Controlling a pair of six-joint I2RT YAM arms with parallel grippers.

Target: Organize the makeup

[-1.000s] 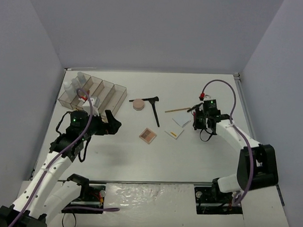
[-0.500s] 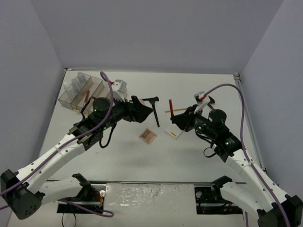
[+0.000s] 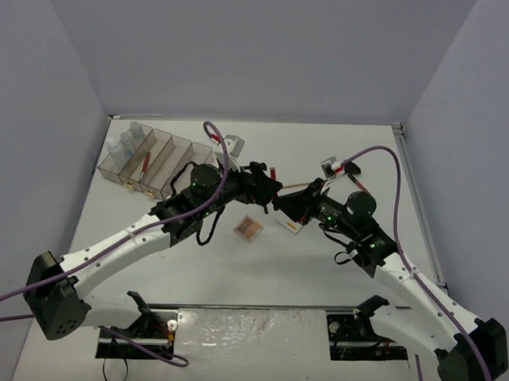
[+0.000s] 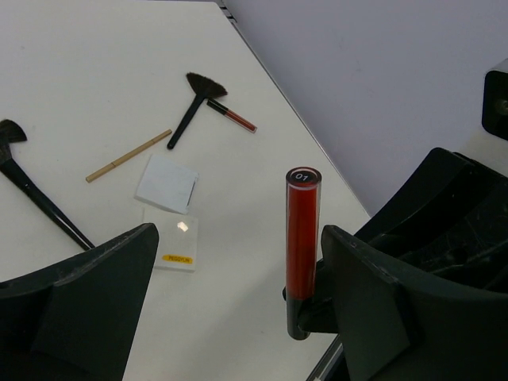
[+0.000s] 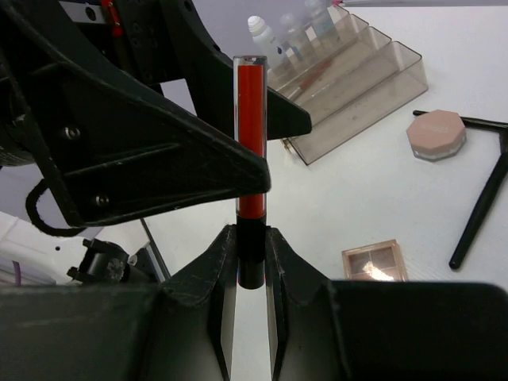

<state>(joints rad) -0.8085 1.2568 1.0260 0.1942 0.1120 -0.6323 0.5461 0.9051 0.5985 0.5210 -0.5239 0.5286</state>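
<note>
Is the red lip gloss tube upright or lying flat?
Upright. The lip gloss tube stands vertical, black base pinched by the right gripper.

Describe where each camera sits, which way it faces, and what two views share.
Top external: above and behind the bases, looking down on the table; both arms show.
Left wrist: on the left arm, facing the red tube; the left fingers frame it.
Right wrist: on the right arm, facing along the right fingers, clamping that tube.
Both wrist views share the tube.
</note>
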